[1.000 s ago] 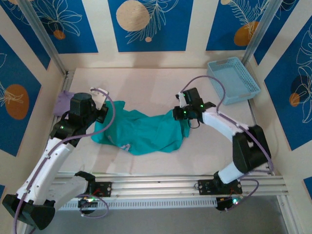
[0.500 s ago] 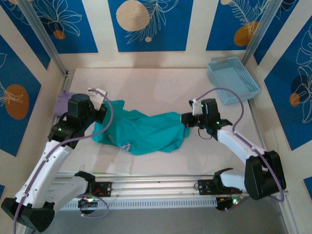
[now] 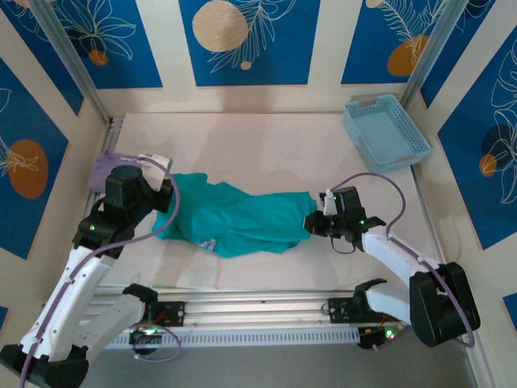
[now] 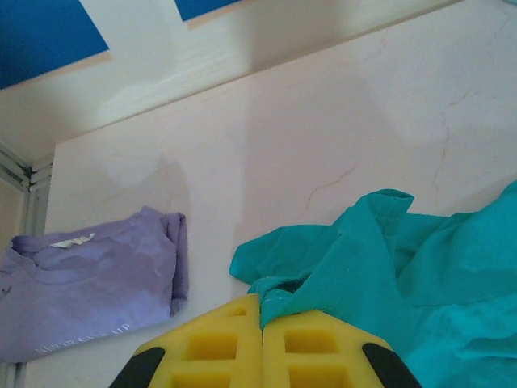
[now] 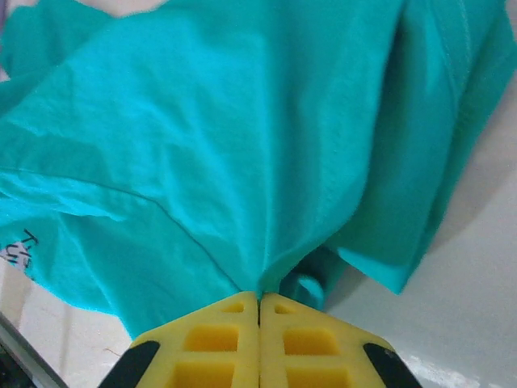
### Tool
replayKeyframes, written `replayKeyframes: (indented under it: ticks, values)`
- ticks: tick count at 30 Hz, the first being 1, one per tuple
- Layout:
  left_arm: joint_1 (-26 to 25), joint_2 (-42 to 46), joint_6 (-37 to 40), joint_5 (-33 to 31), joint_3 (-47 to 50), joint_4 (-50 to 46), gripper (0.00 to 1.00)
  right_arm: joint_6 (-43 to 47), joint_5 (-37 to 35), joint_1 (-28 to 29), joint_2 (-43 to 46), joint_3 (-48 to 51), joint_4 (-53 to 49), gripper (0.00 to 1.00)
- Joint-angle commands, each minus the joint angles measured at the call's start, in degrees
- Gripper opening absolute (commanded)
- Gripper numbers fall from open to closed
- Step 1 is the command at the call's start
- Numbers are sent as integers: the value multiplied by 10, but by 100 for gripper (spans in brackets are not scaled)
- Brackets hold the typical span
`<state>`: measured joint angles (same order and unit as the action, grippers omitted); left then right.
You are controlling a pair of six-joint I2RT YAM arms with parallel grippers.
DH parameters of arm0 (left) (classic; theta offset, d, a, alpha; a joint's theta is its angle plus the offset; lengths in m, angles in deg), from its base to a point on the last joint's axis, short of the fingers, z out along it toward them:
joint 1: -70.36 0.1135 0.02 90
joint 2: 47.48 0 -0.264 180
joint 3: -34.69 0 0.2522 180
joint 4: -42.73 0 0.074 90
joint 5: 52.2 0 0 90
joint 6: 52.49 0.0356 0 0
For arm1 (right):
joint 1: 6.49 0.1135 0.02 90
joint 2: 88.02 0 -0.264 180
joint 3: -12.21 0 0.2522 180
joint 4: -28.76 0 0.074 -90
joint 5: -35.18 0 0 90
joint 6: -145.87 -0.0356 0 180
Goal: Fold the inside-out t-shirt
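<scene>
Tightly on t-shirt: L end effector, R end effector (opposite ends)

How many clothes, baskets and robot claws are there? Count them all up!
Clothes: 2, the teal t-shirt and the purple folded shirt
Baskets: 1, the blue basket
Claws: 2, the left claw and the right claw, both pinching the teal t-shirt
Total: 5
</scene>
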<state>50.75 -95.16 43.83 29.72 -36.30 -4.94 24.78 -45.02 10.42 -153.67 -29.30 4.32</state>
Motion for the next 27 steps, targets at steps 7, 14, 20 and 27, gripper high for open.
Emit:
replayKeyframes:
  ticks: [7, 14, 20, 27]
  values:
    - [7, -8, 5, 13, 11, 9, 0, -34, 48, -29, -41, -25, 12, 30]
    - [7, -8, 10, 13, 12, 11, 0, -28, 53, -46, -57, -26, 23, 38]
    - [7, -9, 11, 12, 12, 12, 0, -21, 57, -48, -64, -19, 16, 39]
    - [7, -13, 13, 14, 13, 14, 0, -11, 75, -40, -48, -2, -11, 39]
